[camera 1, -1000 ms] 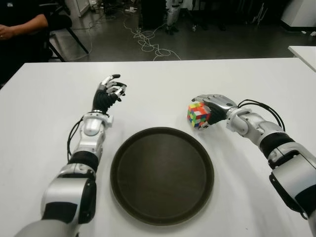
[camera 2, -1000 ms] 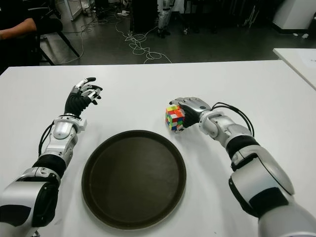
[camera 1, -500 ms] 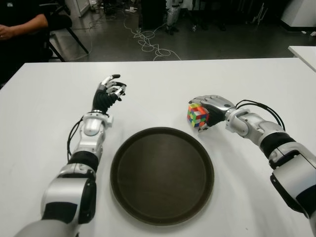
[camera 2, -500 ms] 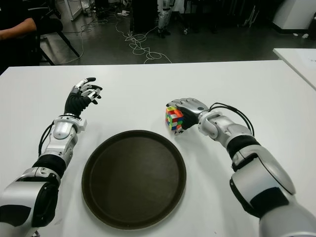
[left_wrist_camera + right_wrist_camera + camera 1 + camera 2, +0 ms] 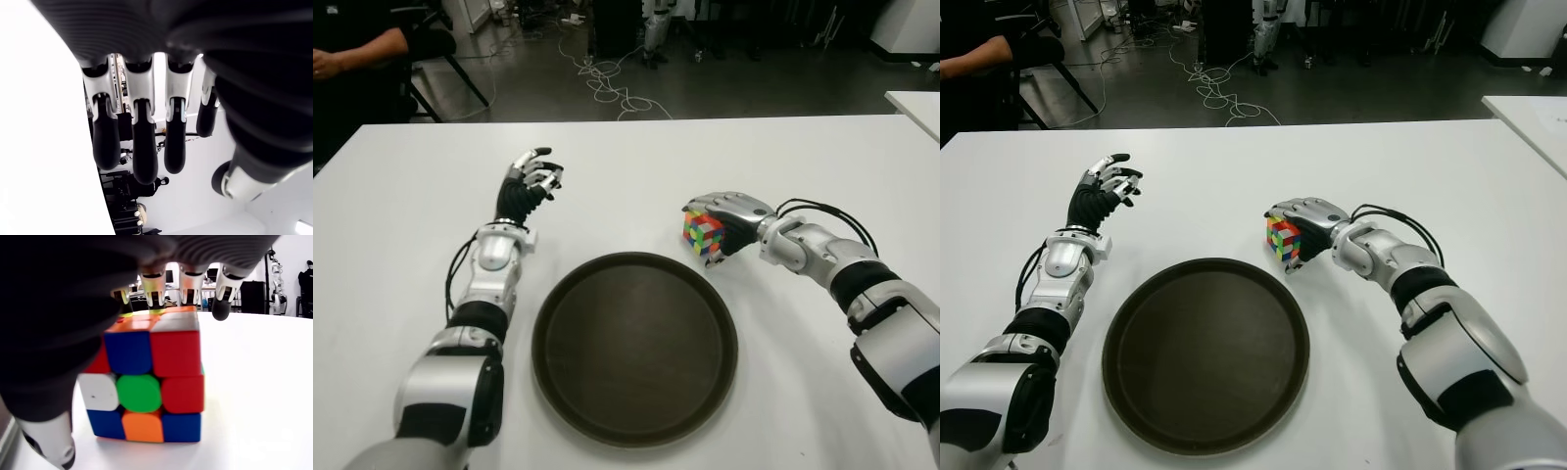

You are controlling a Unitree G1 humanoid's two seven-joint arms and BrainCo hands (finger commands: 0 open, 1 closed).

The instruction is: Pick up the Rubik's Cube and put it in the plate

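Left eye view first: the right hand (image 5: 729,217) is draped over the cube (image 5: 701,233), fingers curled down its far side and thumb on the near side, but it isn't gripping it yet. The cube sits just past the far right rim of the plate (image 5: 634,431), which is a dark round tray near the table's (image 5: 822,392) front edge, middle-ish. The cube isn't off the table yet. The left hand (image 5: 530,178) shows off to the plate's far left, fingers loosely spread, holding nothing.

Right eye view: same story, nothing new. Cube (image 5: 1282,238) just beyond the plate rim (image 5: 1205,446), not in it.

Left wrist view: fingers (image 5: 139,147) hang straight and relaxed, empty.

Right wrist view: this is the useful one. The cube (image 5: 146,387) fills the view, fingertips (image 5: 221,308) hook over its far top edge, the thumb sits clear of the near side. The bottom looks like it's still touching the table.

My take on doing this step well: make sure the pinch is square across opposite faces before lifting, since these cubes twist if squeezed on a corner. Lift enough to clear the rim, carry it toward the plate's middle, and only let go once it's down low.
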